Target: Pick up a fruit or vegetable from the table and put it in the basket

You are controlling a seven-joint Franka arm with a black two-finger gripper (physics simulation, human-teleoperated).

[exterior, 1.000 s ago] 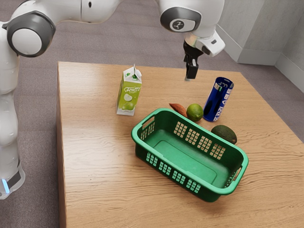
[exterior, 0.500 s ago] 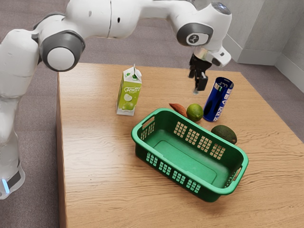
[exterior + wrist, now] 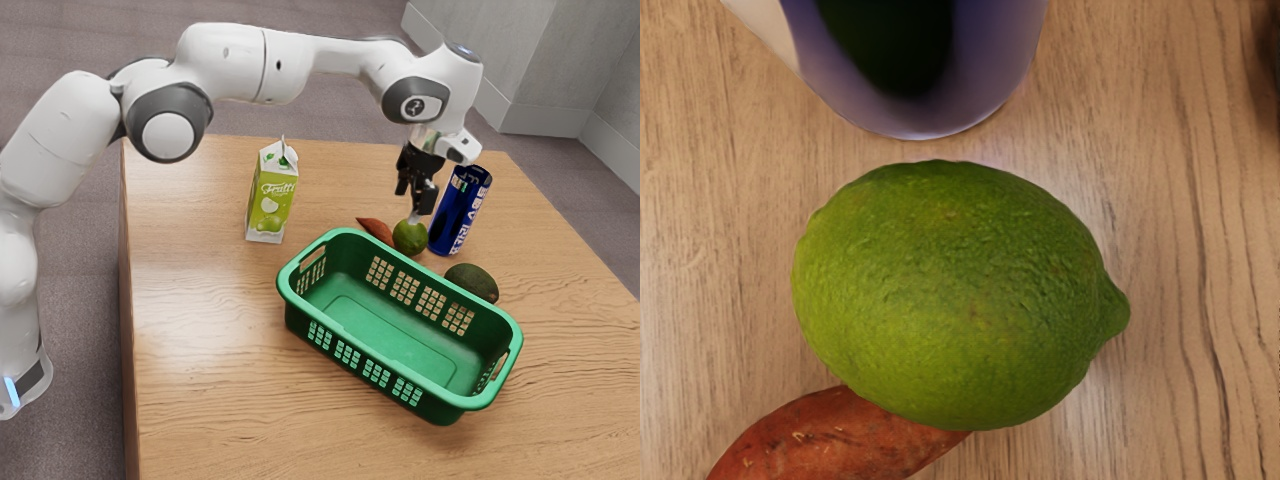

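Just above the green lime (image 3: 409,239), my gripper (image 3: 413,205) points down with its fingers apart and nothing held. The lime rests on the table between the reddish-brown sweet potato (image 3: 373,229) and the blue can. A dark avocado (image 3: 472,281) lies by the far side of the green basket (image 3: 400,374), whose inside holds nothing. Directly under the hand, the wrist view has the lime (image 3: 955,295) large, with the sweet potato (image 3: 825,440) partly hidden beneath its edge.
The blue can (image 3: 461,211) stands upright close beside the lime and the gripper; its curved side (image 3: 990,70) is near the lime in the wrist view. A green juice carton (image 3: 270,195) stands toward the exterior view's left on the wooden table (image 3: 200,330).
My hand has moved toward the exterior view's right and come down over the lime. The lime, the other things and the basket have stayed put.
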